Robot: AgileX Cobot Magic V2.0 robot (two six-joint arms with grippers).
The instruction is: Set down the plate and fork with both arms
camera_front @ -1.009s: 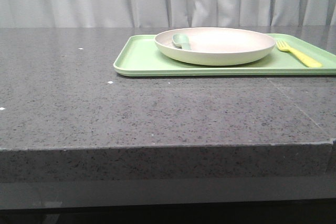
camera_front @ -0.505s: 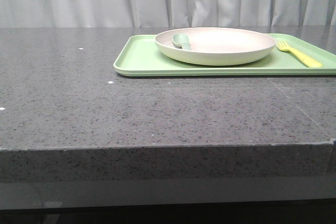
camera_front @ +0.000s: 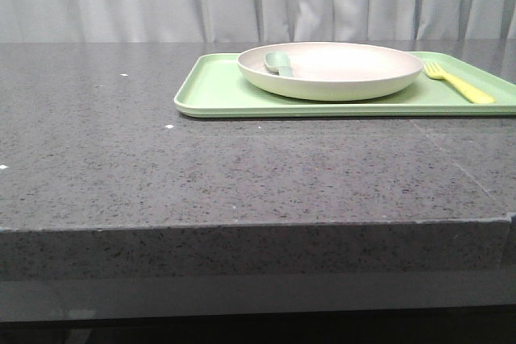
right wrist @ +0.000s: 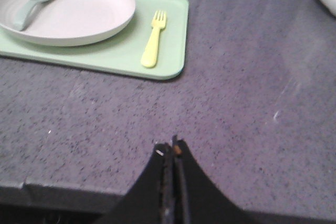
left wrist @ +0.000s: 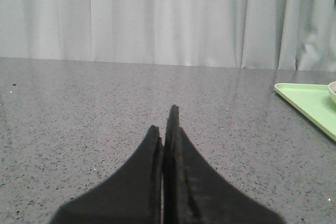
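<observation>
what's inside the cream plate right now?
A pale green spoon lies in the round cream plate, bowl toward the rim. Nothing else shows inside. The small yellow plastic fork lies beside the plate on the flat light green tray. The tray under the plate is open.

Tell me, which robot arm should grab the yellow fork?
Probably the right. The fork lies on the tray's right side, straight ahead of the shut right claw. The left claw faces bare table left of the tray.
</observation>
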